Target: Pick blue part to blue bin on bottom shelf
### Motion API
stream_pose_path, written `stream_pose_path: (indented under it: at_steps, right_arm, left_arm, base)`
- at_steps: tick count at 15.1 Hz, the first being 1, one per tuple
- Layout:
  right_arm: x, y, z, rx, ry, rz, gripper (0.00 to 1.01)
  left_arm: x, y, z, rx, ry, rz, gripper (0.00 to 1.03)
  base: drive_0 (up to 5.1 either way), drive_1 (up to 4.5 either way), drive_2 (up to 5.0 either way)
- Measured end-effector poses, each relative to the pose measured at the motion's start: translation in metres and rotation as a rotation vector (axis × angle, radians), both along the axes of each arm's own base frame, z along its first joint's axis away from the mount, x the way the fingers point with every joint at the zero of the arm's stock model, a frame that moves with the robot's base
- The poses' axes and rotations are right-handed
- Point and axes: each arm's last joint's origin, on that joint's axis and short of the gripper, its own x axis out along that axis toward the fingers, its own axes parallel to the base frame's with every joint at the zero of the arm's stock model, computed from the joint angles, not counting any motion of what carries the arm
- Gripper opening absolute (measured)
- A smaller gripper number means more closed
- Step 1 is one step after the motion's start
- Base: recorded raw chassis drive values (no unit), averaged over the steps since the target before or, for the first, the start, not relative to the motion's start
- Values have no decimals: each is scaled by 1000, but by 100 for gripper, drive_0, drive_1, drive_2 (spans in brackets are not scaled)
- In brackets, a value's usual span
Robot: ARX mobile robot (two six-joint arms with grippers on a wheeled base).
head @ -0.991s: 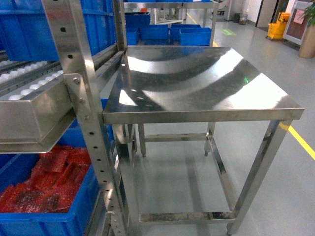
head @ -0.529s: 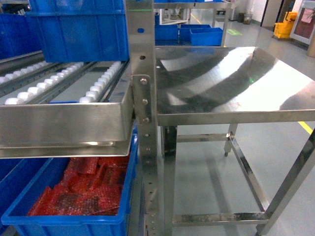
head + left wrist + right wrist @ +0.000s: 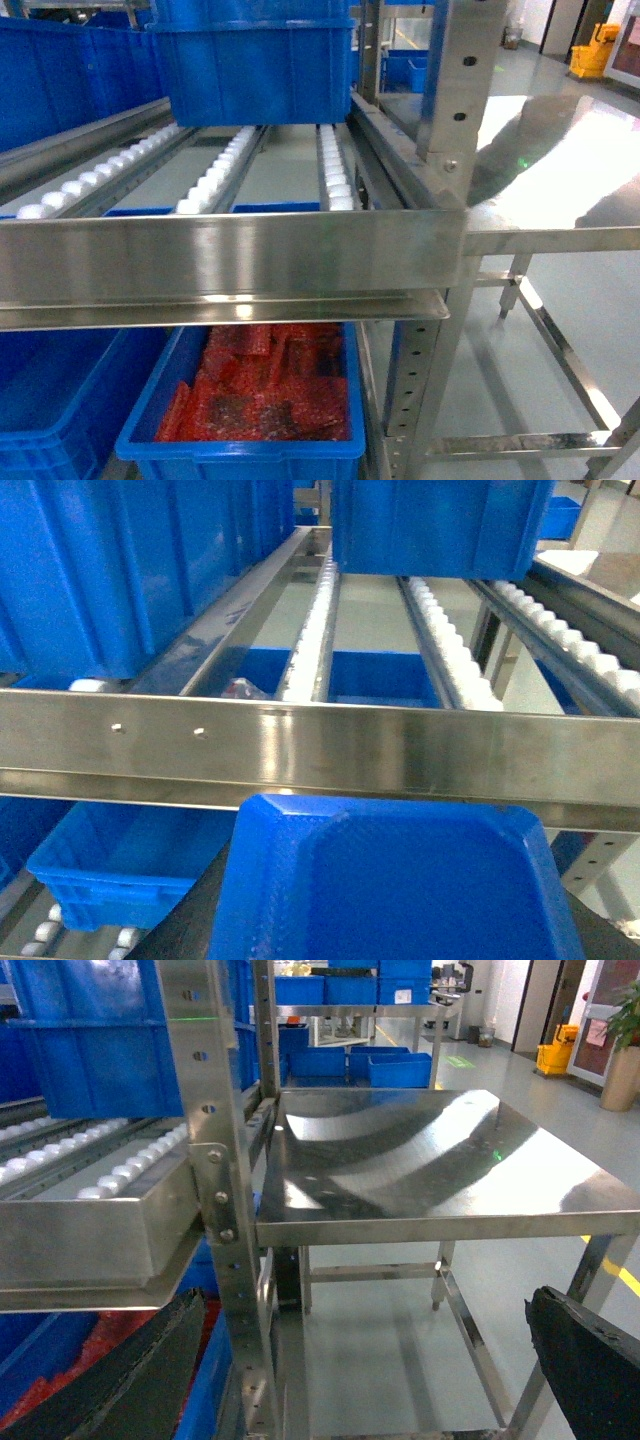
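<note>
Left claw [image 3: 395,950] grips the blue part [image 3: 400,880]; right claw [image 3: 350,1380] gapes wide, empty. Risk: part clipping the steel rail [image 3: 320,745] before reaching a low blue bin [image 3: 120,870].

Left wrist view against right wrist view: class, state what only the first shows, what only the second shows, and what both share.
Only the left wrist view shows the blue part close beneath the camera and a low blue bin. Only the right wrist view shows the steel table, the yellow mop bucket and two dark gripper fingers, spread apart. Both show the rack's white rollers and steel front rail.
</note>
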Motion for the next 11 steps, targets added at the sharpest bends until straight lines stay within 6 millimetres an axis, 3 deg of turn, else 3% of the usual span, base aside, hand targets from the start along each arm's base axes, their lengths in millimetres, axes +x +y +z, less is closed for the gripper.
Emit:
stream_pose_path:
  at_steps: [11]
  right_arm:
    - [0,0,0,0,-3,0,98]
  left_arm:
    - [0,0,0,1,1,1,43]
  base:
    - [-501,244,244]
